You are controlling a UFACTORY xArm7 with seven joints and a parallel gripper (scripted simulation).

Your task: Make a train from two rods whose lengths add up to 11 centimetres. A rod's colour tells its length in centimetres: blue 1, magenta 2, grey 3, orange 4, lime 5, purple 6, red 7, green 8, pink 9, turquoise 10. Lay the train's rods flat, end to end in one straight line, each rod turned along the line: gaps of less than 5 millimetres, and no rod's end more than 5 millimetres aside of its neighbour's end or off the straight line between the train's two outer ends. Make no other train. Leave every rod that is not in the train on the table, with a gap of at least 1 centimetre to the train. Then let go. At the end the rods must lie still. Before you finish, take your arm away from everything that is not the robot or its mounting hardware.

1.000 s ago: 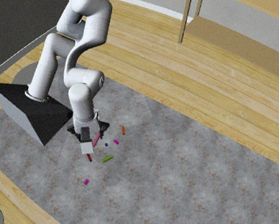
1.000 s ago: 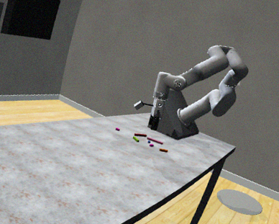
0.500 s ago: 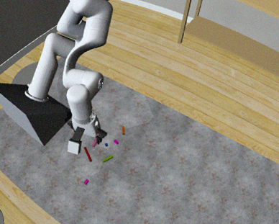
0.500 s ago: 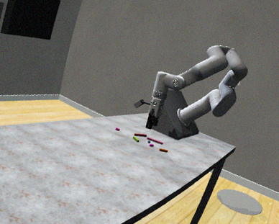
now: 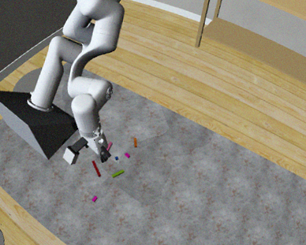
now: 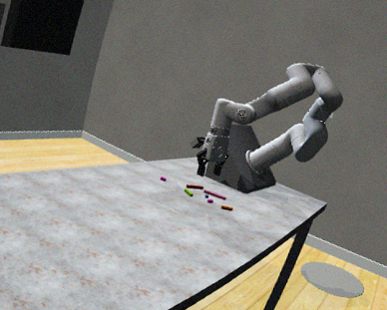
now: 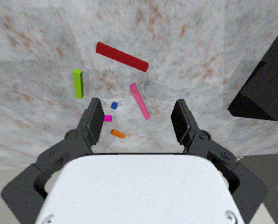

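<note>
My gripper (image 5: 102, 155) (image 6: 209, 169) (image 7: 138, 107) is open and empty, and hangs a little above the table near the robot's base. Below it lies a pink rod (image 5: 109, 146) (image 6: 214, 194) (image 7: 139, 100), which shows between the fingers in the wrist view. A red rod (image 5: 96, 168) (image 6: 194, 187) (image 7: 122, 56) lies close by. A lime rod (image 5: 118, 173) (image 6: 188, 193) (image 7: 78, 83), a blue rod (image 5: 116, 158) (image 6: 206, 196) (image 7: 114, 105), a magenta rod (image 5: 127, 155) (image 6: 210, 200) (image 7: 107, 118) and an orange rod (image 5: 135, 142) (image 6: 226, 207) (image 7: 118, 133) lie scattered and apart.
A second magenta rod (image 5: 95, 198) (image 6: 163, 179) lies apart from the cluster. The robot's dark base block (image 5: 35, 121) (image 6: 249, 178) (image 7: 255, 90) stands just behind the gripper. The grey table (image 5: 212, 207) (image 6: 72, 229) stretches away from the rods.
</note>
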